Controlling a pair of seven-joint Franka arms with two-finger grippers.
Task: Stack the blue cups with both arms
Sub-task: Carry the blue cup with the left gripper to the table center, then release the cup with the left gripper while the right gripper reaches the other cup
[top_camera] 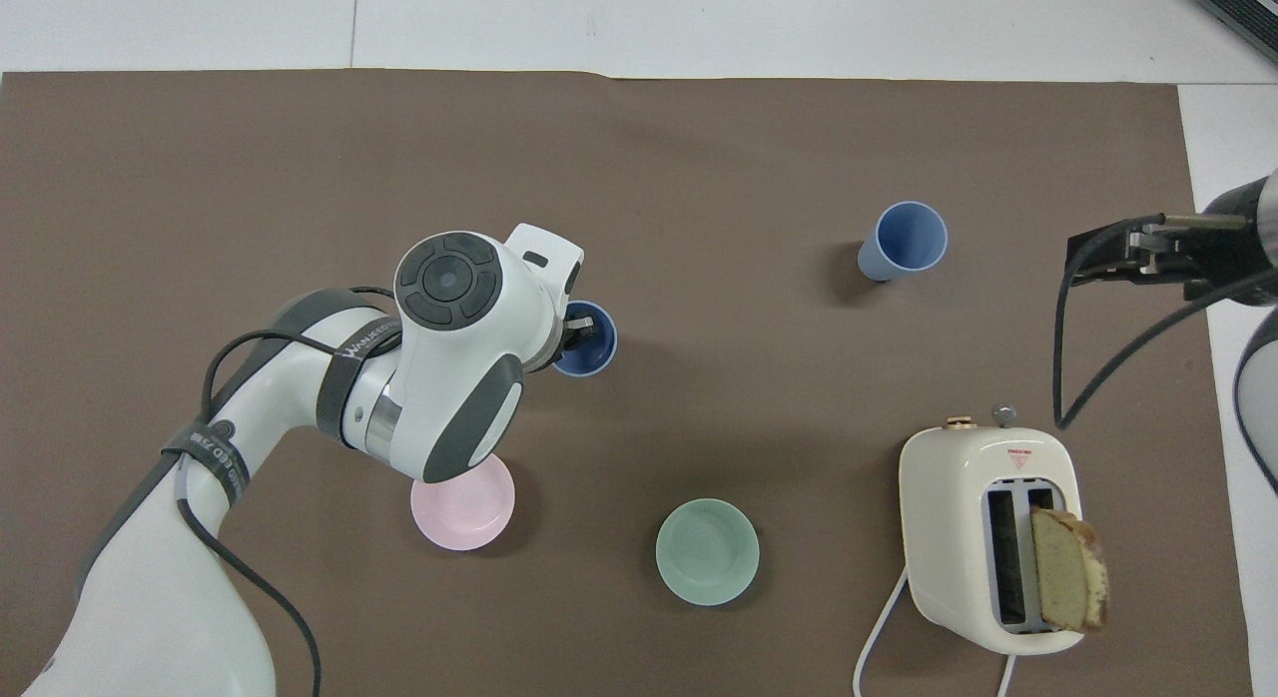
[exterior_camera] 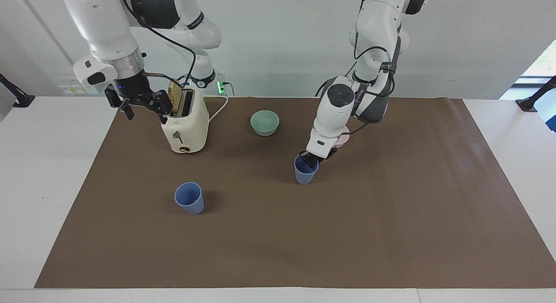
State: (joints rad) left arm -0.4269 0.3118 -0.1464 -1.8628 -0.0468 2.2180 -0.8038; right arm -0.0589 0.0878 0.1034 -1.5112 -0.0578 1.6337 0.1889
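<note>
**Two cups apart, one at the rim**

Brown matting [exterior_camera: 391, 216] covers the table. One matte blue plastic tumbler [exterior_camera: 305, 174] stands near a pink bowl [top_camera: 462, 501], left gripper [exterior_camera: 309, 159] at its rim, grip unclear. Its twin [exterior_camera: 189, 198] stands toward the right arm's end. Right gripper [exterior_camera: 140, 101] waits spread wide, beside the cream toaster [exterior_camera: 186, 125]. Light, stiff, probably slick: pinch the wall at the rim.

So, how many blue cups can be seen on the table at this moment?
2. One blue cup stands upright on the brown mat with the left gripper at its rim. The other blue cup stands alone, farther from the robots, toward the right arm's end. None seems hidden.
</note>
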